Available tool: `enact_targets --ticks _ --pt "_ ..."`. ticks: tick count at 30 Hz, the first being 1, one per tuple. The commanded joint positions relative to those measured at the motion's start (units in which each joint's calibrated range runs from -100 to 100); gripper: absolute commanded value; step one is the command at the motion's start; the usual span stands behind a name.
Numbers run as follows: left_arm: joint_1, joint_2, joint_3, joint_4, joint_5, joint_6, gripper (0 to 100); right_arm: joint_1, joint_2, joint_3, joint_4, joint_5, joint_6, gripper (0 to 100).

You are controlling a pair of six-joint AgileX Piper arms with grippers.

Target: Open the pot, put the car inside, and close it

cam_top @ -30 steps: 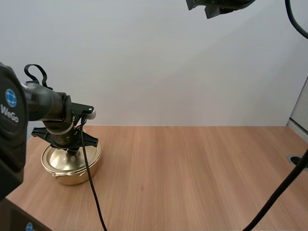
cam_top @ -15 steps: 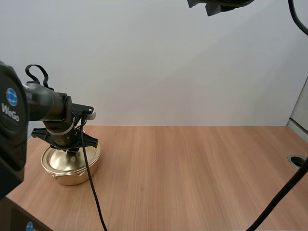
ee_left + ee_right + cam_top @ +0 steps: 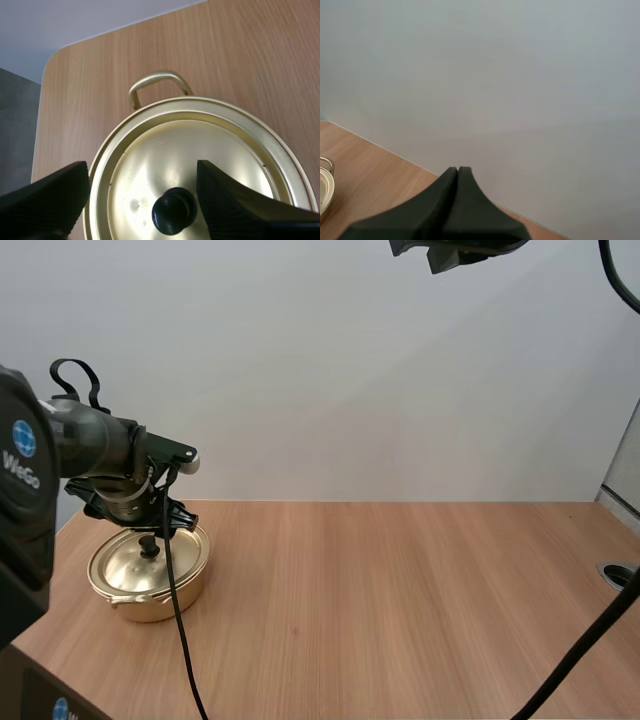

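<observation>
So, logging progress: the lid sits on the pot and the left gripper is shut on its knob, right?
No: the lid sits on the pot, but the left gripper is open. The left wrist view shows its fingers apart, flanking the knob.

Noted: right gripper [image 3: 457,170] fingers pressed together as one dark wedge, nothing between them, above the wooden table [image 3: 375,175]; gold pot [image 3: 324,187] rim well apart.

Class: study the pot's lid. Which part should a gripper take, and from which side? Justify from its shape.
Take the black knob at the centre of the lid, from straight above. The lid is smooth and lies flat on the rim of the pot, leaving no edge to pinch; only the knob stands proud. The left gripper hangs open over it.
</observation>
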Motion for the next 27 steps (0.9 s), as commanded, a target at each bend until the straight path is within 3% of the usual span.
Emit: enact_targets --ticks 1,5,6,8,9,17,23,27 --pt "-0.04 -0.47 -1.45 -0.10 0.78 -0.17 100 0.02 -0.04 0.00 -0.01 0.03 0.01 0" --pt "-0.04 -2.91 -3.96 -0.10 0.92 0.46 100 0.02 -0.04 0.00 -0.01 0.03 0.01 0" --pt "-0.04 -3.89 -4.25 -0.10 0.92 0.46 83 0.02 -0.04 0.00 -0.01 0.03 0.01 0" --pt "-0.04 -6.32 -4.59 -0.10 0.92 -1.21 19 0.02 0.00 0.00 -0.01 0.03 1.16 0" --pt "-0.04 -7.45 -4.70 -0.10 0.74 -2.48 1 0.02 0.00 0.00 -0.51 0.03 2.58 0" --pt "-0.04 -18.97 -4.85 -0.10 -6.40 -3.92 0 0.02 0.06 4.26 -13.76 0.03 17.68 0" --pt "-0.13 -26.28 -4.85 -0.10 -6.40 -3.92 0 0.02 0.06 15.46 -17.86 -4.86 22.38 0" --pt "-2.00 -28.90 -4.85 -0.21 -6.40 -5.38 0 0.02 -0.45 25.52 -17.97 -14.49 23.35 0"
